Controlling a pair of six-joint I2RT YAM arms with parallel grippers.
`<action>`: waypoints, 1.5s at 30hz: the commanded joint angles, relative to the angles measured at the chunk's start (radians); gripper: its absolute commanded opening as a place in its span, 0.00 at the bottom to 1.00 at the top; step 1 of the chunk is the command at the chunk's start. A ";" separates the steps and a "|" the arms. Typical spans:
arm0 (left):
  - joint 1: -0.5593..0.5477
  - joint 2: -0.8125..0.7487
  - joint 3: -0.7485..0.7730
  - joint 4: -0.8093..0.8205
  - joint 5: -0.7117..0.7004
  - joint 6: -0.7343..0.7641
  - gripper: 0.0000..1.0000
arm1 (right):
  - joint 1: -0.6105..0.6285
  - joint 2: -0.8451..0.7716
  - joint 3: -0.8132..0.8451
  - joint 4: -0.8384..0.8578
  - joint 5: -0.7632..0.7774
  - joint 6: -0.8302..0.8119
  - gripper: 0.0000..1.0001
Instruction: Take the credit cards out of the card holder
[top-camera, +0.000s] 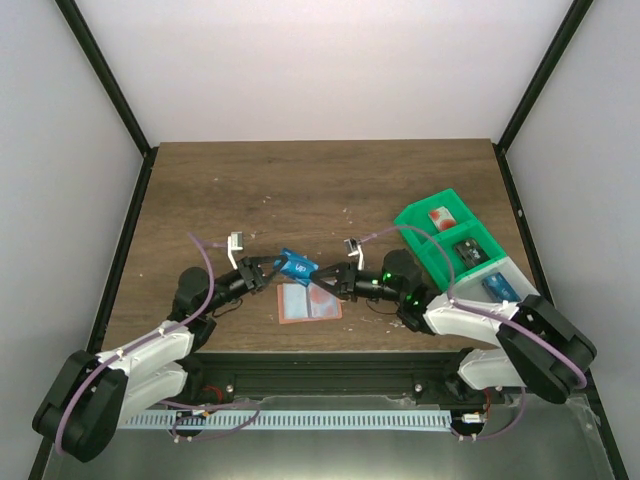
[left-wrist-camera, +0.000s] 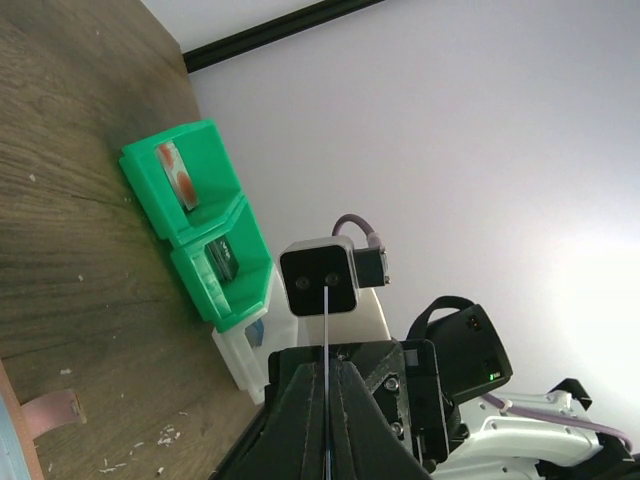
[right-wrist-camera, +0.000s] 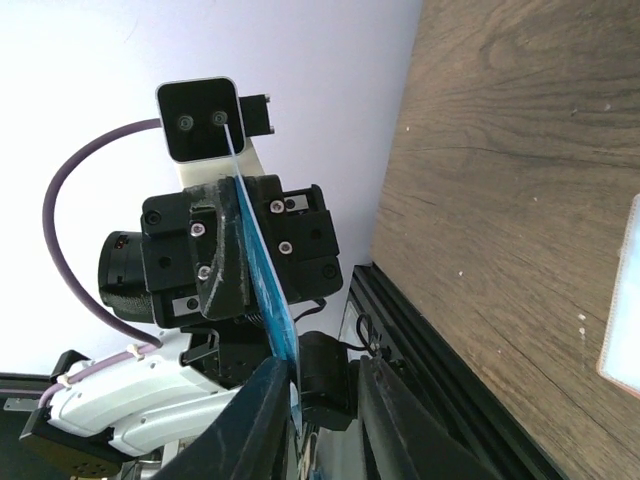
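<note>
The left gripper (top-camera: 262, 272) hangs just off the far left corner of the card holder (top-camera: 308, 301), its dark fingers (left-wrist-camera: 290, 420) pressed together on one end of a blue card (top-camera: 295, 266). In the left wrist view the card shows edge-on as a thin line running out from between those fingers.

The card spans the gap between the two arms, just past the holder's far edge. The holder itself lies opened flat on the wooden table (top-camera: 300, 190), tan-pink rim around a pale lining, directly on the near side of the held card and apart from both grippers.

The right gripper (top-camera: 325, 278) faces the left one from just off the holder's far right corner. Its fingers (right-wrist-camera: 250, 420) stand a narrow way apart in the right wrist view, and the free end of the blue card reaches one finger's inner face while a clear gap remains to the other finger.

Well to the right of the holder sits a green tray (top-camera: 425, 250). A red and white card (top-camera: 441, 216) lies in its far compartment, a dark card (top-camera: 468, 251) in the middle one, and a second blue card (top-camera: 497, 287) in the tray's pale near compartment
</note>
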 joint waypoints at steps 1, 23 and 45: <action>0.000 -0.003 -0.009 0.046 -0.014 -0.003 0.00 | 0.013 0.016 0.051 0.055 0.006 0.003 0.20; 0.000 -0.028 0.039 -0.109 0.038 0.089 0.70 | -0.014 -0.107 0.033 -0.118 0.069 -0.067 0.01; 0.003 -0.002 0.308 -0.756 0.151 0.595 1.00 | -0.745 -0.437 0.485 -1.476 0.152 -0.568 0.01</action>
